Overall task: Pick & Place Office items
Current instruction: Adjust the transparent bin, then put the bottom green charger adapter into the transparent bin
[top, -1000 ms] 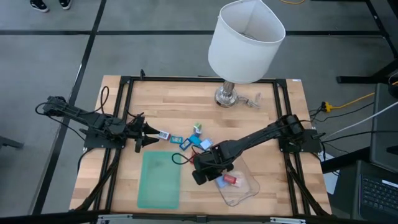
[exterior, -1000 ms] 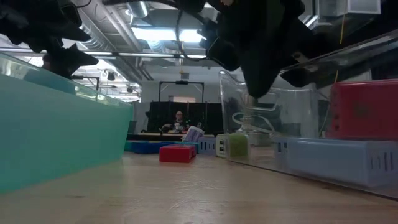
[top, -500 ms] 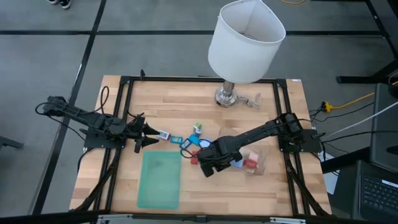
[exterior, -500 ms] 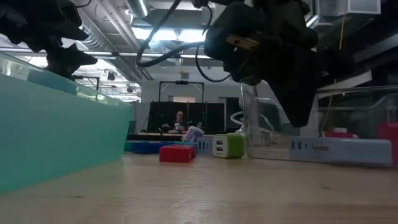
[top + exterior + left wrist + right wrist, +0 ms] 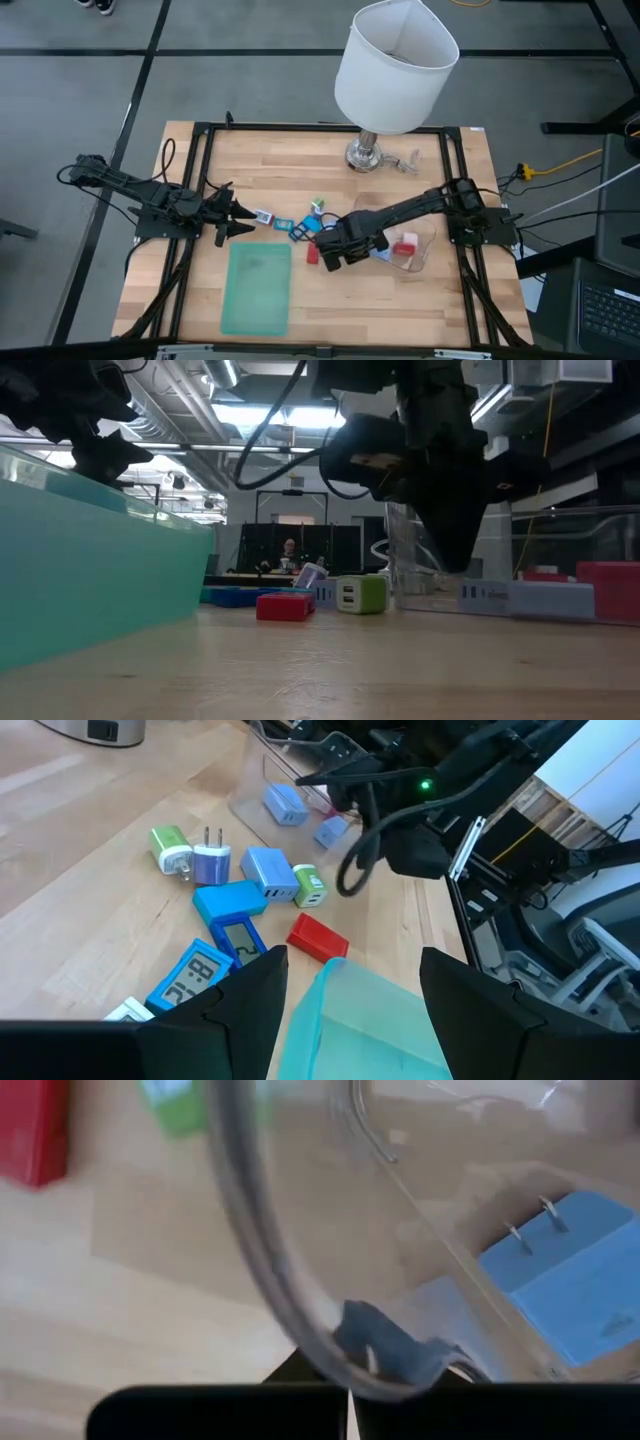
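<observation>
Right gripper grasps the clear tub by its rim, mid-bench; some office items lie loose beside it, others inside. Left gripper, fingers spread, waits near the bench's left edge. Next: set tub down, pick up a loose piece

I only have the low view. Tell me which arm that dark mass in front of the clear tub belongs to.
Observer: The right arm. From above, the right gripper sits at the clear tub, on the side facing the table's middle.
Operator: Report what it is holding.
Observer: In the right wrist view the tub's rim runs down between its fingers, so it appears clamped on the rim. A blue piece lies inside.
Operator: Now give me the left arm.
Observer: The left gripper waits open on the table's left side, just beyond the far end of the green tray.
</observation>
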Tool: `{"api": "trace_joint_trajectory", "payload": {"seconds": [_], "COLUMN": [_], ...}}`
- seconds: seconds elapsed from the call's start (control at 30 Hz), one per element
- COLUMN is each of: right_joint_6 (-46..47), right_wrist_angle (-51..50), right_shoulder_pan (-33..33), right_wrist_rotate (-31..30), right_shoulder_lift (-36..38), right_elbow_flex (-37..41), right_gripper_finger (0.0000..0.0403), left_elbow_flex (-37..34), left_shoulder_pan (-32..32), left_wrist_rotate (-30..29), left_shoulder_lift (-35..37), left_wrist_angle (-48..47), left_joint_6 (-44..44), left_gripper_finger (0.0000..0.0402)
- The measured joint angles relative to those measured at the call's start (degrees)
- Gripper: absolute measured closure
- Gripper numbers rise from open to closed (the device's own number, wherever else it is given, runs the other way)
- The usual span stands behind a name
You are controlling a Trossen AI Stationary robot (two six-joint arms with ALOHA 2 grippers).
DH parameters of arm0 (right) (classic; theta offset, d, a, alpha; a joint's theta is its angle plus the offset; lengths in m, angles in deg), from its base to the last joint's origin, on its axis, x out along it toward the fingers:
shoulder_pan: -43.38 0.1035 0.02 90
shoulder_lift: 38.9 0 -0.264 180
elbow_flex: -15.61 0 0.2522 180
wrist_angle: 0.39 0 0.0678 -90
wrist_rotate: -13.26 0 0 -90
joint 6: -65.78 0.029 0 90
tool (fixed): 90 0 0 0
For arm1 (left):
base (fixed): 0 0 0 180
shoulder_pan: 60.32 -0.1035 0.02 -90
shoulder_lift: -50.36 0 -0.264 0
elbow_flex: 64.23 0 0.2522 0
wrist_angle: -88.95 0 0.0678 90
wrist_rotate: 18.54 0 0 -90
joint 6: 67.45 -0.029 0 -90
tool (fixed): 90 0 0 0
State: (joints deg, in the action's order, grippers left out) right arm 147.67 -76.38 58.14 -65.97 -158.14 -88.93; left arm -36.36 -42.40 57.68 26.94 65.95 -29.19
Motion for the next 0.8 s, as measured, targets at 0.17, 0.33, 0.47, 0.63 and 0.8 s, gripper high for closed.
{"api": "trace_joint_trajectory", "payload": {"seconds": [0.17,0.33,0.47,0.63,0.8], "right_joint_6": [0.58,1.67,-1.07,-9.62,-25.28], "right_wrist_angle": [-1.42,-4.3,0.07,9.32,12.22], "right_shoulder_pan": [-1.16,-2.29,-2.69,-1.25,-0.09], "right_wrist_rotate": [-1.38,-5.1,-6.13,-9.11,-11.89], "right_shoulder_lift": [0.0,0.0,1.79,6.99,11.66], "right_elbow_flex": [0.04,0.04,0.07,0.02,-0.05], "right_gripper_finger": [0.0403,0.0403,0.0403,0.0379,0.0328], "left_elbow_flex": [0.0,0.0,0.0,0.0,0.0], "left_shoulder_pan": [0.0,-0.01,0.0,0.0,-0.02], "left_wrist_rotate": [0.0,0.0,0.0,-1.04,-4.28], "left_shoulder_lift": [0.01,0.01,0.0,0.01,0.02], "left_wrist_angle": [0.01,0.0,0.01,0.03,0.05], "left_joint_6": [0.0,0.0,0.0,0.0,-0.02], "left_gripper_finger": [0.0178,0.0178,0.0178,0.0178,0.0178]}}
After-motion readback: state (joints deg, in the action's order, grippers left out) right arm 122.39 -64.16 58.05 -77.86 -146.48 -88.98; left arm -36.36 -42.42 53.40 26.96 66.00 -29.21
